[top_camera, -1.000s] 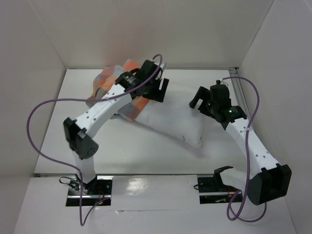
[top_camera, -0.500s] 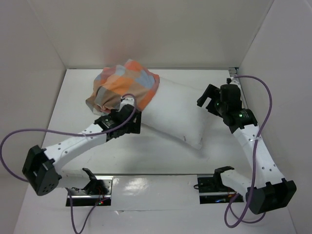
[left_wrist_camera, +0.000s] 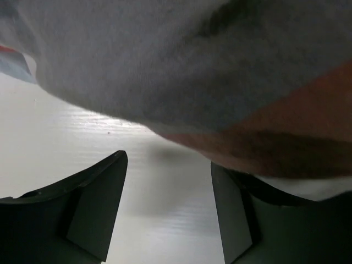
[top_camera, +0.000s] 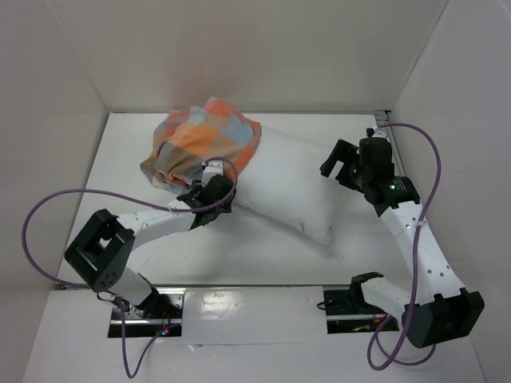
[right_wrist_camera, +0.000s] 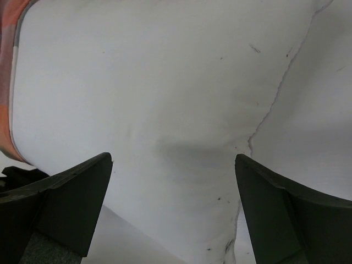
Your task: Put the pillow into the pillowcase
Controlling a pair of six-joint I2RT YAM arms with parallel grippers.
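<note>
The left gripper [top_camera: 217, 191] had dropped to the near edge of the pillowcase [top_camera: 204, 142], claw spread (right gripper [top_camera: 339, 162] too), leaving the pillow [top_camera: 291, 179] mostly uncovered.

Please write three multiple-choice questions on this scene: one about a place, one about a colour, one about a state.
1. Which end of the pillow does the pillowcase cover? A near-right; B far-left; C neither.
2. What colour is the bare part of the pillow? A white; B green; C black.
3. How is the right gripper? A shut on the pillow; B shut on the pillowcase; C open, holding nothing.
Answers: 1 B, the checked fabric wraps the far-left end in the top view; 2 A, it is plain white in the top and right wrist views; 3 C, its fingers stand wide apart, clamping nothing.
</note>
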